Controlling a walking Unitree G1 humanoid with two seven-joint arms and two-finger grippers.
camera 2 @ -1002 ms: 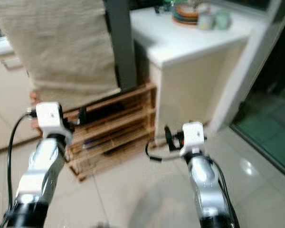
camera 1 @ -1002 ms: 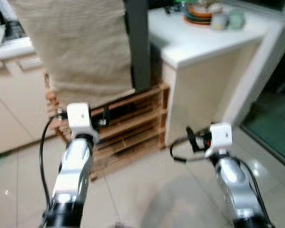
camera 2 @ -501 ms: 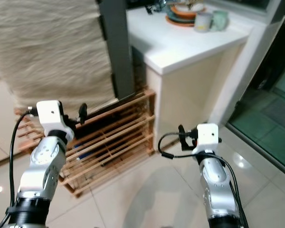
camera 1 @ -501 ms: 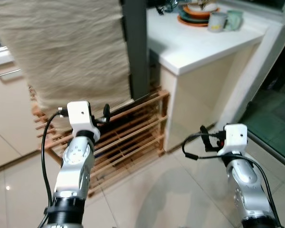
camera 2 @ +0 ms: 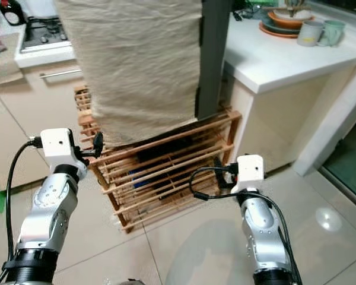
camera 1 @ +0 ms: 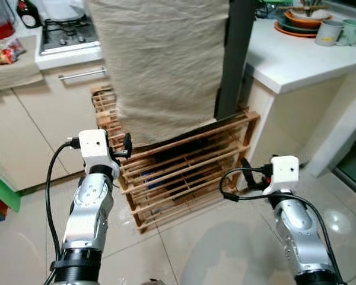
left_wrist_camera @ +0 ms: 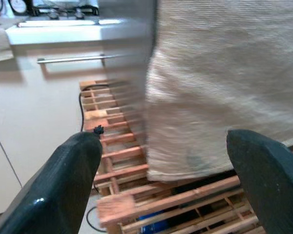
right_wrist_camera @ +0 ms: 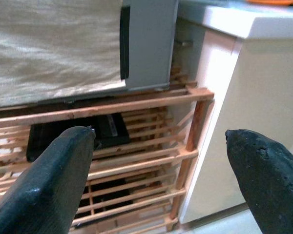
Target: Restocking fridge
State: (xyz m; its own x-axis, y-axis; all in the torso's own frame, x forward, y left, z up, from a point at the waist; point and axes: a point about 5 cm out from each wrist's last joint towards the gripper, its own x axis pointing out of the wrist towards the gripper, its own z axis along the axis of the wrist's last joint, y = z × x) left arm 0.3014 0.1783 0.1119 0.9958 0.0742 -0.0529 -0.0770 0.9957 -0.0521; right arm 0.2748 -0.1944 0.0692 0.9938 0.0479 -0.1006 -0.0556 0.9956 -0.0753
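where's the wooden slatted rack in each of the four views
Left eye view: wooden rack at centre, on the floor below the hanging beige cloth.
Right eye view: rack at centre, beside the white counter.
Left wrist view: rack low in the picture, under the cloth's hem.
Right wrist view: rack across the middle and bottom, between the open gripper's fingers.
Shared landmark: the beige cloth hanging above the rack's top.

A wooden slatted rack (camera 1: 184, 172) stands on the tiled floor (camera 1: 213, 249), with a grey fridge on top of it, its front covered by a beige cloth (camera 1: 160, 65). On the white worktop (camera 1: 285, 56), near its far right corner, sit stacked plates (camera 1: 296, 21) and two mugs (camera 1: 339, 32). A gas hob (camera 1: 68, 32) lies on the left counter.
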